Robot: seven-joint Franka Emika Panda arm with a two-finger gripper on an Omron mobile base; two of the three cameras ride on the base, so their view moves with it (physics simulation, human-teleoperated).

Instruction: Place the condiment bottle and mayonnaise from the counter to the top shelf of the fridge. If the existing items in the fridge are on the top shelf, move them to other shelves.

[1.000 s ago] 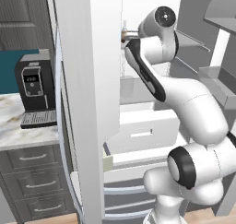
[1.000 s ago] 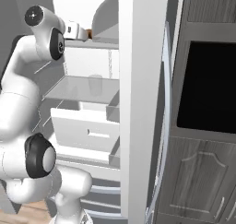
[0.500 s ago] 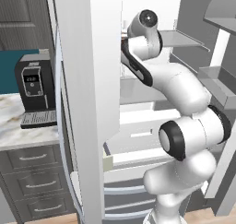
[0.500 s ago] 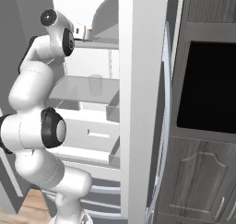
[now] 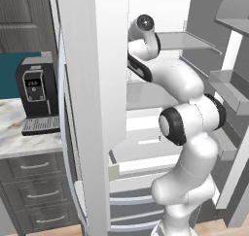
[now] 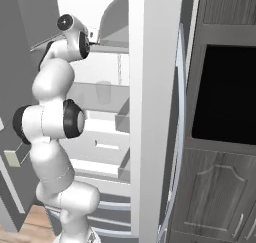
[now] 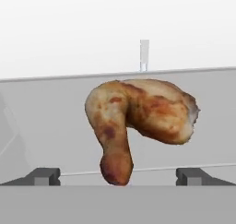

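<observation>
An orange-brown roasted lump, the existing item (image 7: 138, 121), lies on the pale grey top shelf (image 7: 46, 126) of the white fridge (image 5: 92, 84). My gripper (image 7: 119, 177) is open, one dark fingertip low on each side of the lump, with a wide gap and no contact. In the right base view the gripper (image 6: 96, 35) reaches in at the level of the top shelf (image 6: 112, 48). The fridge door hides the hand in the left base view. The condiment bottle and mayonnaise are out of view. A strip of marbled counter (image 5: 19, 133) lies left of the fridge.
A black coffee machine (image 5: 36, 96) stands on the counter over dark grey drawers (image 5: 34, 181). The long fridge door (image 6: 155, 112) stands open beside my arm. Lower shelves and white drawers (image 5: 146, 138) sit below. A black wall oven (image 6: 225, 97) is at the right.
The arm has drawn upright and folded closer to the fridge, pushing the hand further in along the top shelf. The jaws have stayed wide open.
</observation>
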